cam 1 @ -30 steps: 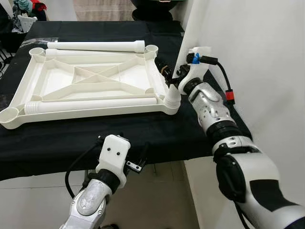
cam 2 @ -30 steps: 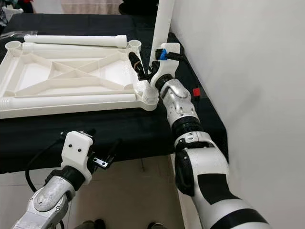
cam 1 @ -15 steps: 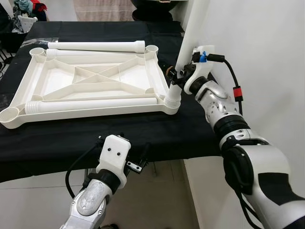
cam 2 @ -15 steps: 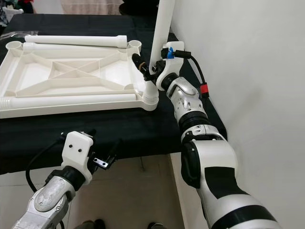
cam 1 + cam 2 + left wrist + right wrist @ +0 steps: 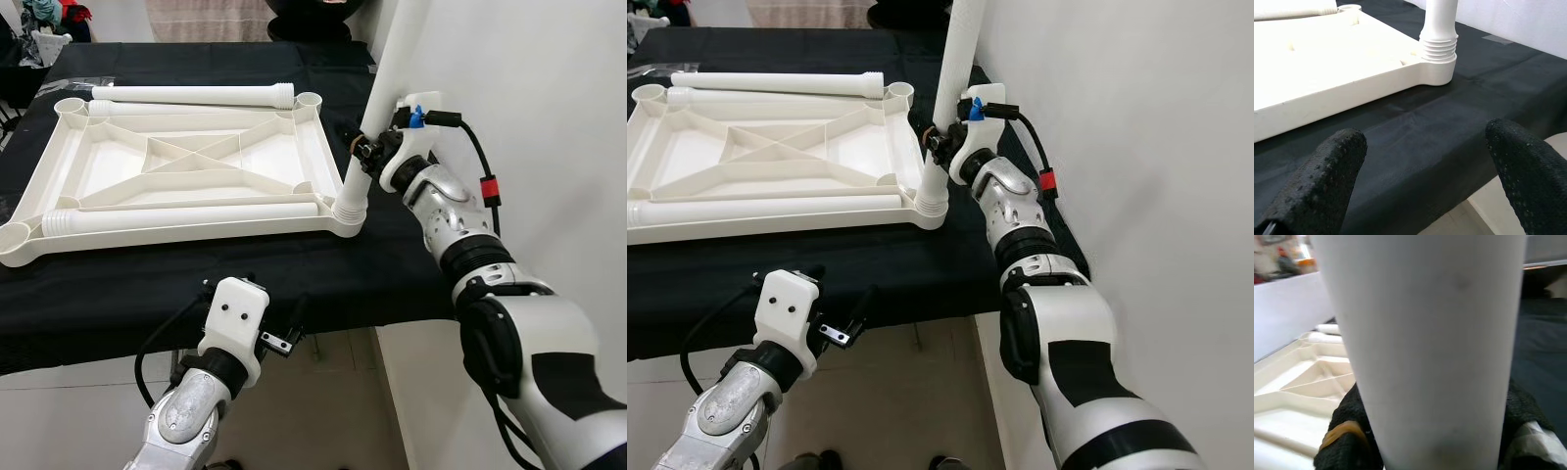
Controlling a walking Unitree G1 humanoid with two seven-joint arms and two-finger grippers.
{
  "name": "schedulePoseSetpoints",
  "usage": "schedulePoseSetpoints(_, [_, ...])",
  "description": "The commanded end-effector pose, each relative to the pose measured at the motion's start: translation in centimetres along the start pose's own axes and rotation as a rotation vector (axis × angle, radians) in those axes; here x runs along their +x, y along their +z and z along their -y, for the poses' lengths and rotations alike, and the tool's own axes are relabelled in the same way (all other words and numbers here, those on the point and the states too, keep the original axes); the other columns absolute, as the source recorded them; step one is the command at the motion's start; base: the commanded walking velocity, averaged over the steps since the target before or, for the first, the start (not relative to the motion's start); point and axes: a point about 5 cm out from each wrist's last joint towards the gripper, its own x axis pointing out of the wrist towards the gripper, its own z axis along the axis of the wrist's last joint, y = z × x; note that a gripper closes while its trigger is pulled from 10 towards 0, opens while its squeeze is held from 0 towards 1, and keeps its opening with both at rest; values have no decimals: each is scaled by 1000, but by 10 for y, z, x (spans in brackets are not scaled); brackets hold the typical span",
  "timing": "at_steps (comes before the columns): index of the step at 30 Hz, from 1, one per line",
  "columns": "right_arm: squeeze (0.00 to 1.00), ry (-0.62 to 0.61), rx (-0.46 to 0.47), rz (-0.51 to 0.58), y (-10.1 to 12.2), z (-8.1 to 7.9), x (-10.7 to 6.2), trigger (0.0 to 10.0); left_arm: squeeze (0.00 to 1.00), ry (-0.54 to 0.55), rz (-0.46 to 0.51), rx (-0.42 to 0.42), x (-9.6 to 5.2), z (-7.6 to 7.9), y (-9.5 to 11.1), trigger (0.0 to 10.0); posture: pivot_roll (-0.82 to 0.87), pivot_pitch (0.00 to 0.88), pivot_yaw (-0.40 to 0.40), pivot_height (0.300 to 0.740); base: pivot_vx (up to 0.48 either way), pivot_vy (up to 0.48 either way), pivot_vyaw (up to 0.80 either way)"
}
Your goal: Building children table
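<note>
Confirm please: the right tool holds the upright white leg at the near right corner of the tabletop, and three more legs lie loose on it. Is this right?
Yes. The right tool does hold the upright white leg at the near right corner of the tabletop, and three more legs lie there: two along the far edge, one along the near edge. The left eye view shows it.

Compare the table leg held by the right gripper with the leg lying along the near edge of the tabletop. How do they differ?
The held leg stands upright, its ribbed end in the near right corner socket; the near loose leg lies flat, in no socket. The right gripper is shut on the held leg; nothing touches the loose one. Both are plain white tubes with ribbed ends, on the upturned tabletop.
</note>
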Motion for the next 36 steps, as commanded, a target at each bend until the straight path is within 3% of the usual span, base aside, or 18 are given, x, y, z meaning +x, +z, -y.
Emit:
schedulePoseSetpoints(1, [0, -63, 31, -49, -14, -1, -1, 0, 0, -8, -9, 4, -1, 3, -3, 10000, 95, 166, -91, 740, 0, 0, 0])
schedulePoseSetpoints(5, [0, -275, -92, -86, -23, 5, -4, 0, 0, -6, -9, 10, -1, 2, -3, 10000, 97, 164, -92, 740, 0, 0, 0])
schedulePoseSetpoints(7, [0, -369, -107, -101, -29, 6, -7, 0, 0, -3, -8, 11, -1, 1, -2, 10000, 97, 164, -92, 740, 0, 0, 0])
schedulePoseSetpoints(11, [0, -409, -109, -105, -31, 7, -8, 0, 0, -3, -7, 11, -1, 1, -2, 10000, 97, 164, -92, 740, 0, 0, 0])
schedulePoseSetpoints(14, [0, -613, -194, -90, -34, 1, -11, 0, 0, -3, -5, 10, 0, 2, -2, 10000, 92, 156, -90, 740, 0, 0, 0])
schedulePoseSetpoints(16, [0, -747, -181, -65, -36, -10, -13, 0, 0, -5, -5, 9, 0, 3, -3, 10000, 91, 157, -91, 740, 0, 0, 0])
schedulePoseSetpoints(21, [0, -894, -122, -123, -44, -27, -12, 0, 0, -4, -5, 6, 0, 3, -3, 10000, 91, 158, -94, 740, 0, 0, 0])
schedulePoseSetpoints(23, [0, -894, -122, -123, -44, -27, -12, 0, 0, -4, -5, 6, 0, 3, -3, 10000, 91, 158, -94, 740, 0, 0, 0])
schedulePoseSetpoints(27, [0, -881, -104, -110, -41, -47, -6, 0, 0, -4, -5, 7, -1, 3, -3, 10000, 93, 164, -98, 740, 0, 0, 0])
schedulePoseSetpoints(28, [0, -853, -95, -110, -41, -52, -4, 8431, 0, -4, -6, 6, -1, 3, -3, 10000, 92, 166, -100, 740, 0, 0, 0])
schedulePoseSetpoints(29, [0, -832, -86, -110, -41, -55, -3, 10000, 0, -3, -7, 6, -1, 3, -3, 10000, 92, 166, -100, 740, 0, 0, 0])
schedulePoseSetpoints(34, [0, -815, -68, -81, -36, -58, -3, 10000, 0, 0, -9, 5, -1, 2, -4, 10000, 89, 169, -99, 740, 0, 0, 0])
schedulePoseSetpoints(35, [1000, -802, -55, -67, -34, -55, -4, 10000, 0, 1, -11, 4, -1, 2, -5, 10000, 88, 170, -99, 740, 0, 0, 0])
schedulePoseSetpoints(36, [1000, -794, -45, -62, -34, -54, -4, 10000, 0, 1, -12, 3, -1, 2, -5, 10000, 88, 169, -98, 740, 0, 0, 0])
